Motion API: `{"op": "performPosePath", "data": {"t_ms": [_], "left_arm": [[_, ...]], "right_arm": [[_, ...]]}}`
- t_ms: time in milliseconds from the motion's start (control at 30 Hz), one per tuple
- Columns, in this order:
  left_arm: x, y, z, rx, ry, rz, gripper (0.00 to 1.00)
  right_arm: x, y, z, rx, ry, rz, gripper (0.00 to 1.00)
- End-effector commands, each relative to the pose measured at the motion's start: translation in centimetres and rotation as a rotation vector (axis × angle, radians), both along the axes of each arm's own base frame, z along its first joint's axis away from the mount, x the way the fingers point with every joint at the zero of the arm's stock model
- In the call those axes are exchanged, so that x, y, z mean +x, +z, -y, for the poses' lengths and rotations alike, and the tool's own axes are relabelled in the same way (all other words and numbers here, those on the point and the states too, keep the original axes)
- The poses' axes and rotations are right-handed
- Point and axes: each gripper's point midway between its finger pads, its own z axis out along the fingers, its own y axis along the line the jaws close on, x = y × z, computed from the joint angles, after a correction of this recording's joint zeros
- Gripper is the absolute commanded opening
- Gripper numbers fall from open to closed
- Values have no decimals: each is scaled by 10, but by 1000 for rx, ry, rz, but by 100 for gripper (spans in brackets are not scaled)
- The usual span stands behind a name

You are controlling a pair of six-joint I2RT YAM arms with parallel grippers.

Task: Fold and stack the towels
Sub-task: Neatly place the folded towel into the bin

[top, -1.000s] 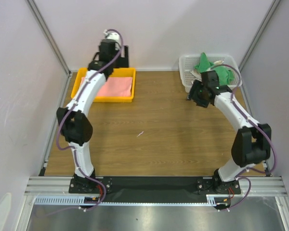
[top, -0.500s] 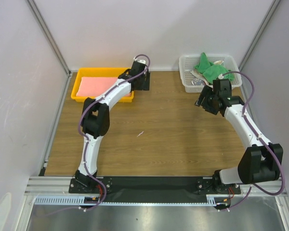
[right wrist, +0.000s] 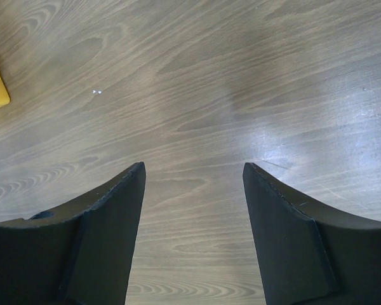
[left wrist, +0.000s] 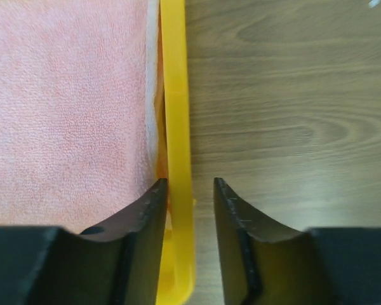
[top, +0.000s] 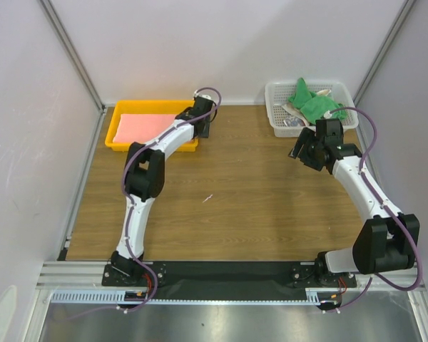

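Folded pink terry towel, flat in yellow plastic tray, far left on wooden counter. Crumpled green towels, heaped in white mesh basket, far right. Left claw: narrow, straddling tray's right rim. Right claw: wide, over counter near basket.

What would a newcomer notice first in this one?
The bright yellow tray at the far left, holding a flat pink towel, with the left gripper open astride its wall. Then the crumpled green towel heaped in the white basket at far right, while the right gripper hangs open over the wooden table.
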Motion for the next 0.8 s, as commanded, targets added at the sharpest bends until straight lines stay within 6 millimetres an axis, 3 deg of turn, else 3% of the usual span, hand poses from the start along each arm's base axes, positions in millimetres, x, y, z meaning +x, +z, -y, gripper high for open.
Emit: {"op": "performPosePath", "data": {"t_ms": [0,100,367,633,733,767], "left_arm": [[13,-5,-13,22,15,11,39],[20,-9,-28,24,30,13,30],[44,-8,-66,-77,76,34,26],[56,-10,-69,-141,72,10,26],[59,0,-68,-142,63,31,31],[59,3,-68,-142,59,35,37]], "right_arm": [[12,10,-2,25,-14,37,68],[16,10,-2,29,-23,32,67],[25,11,-1,33,-53,25,66],[34,18,-2,43,-66,36,66],[37,18,-2,44,-68,38,68],[38,19,-3,45,-67,41,69]]}}
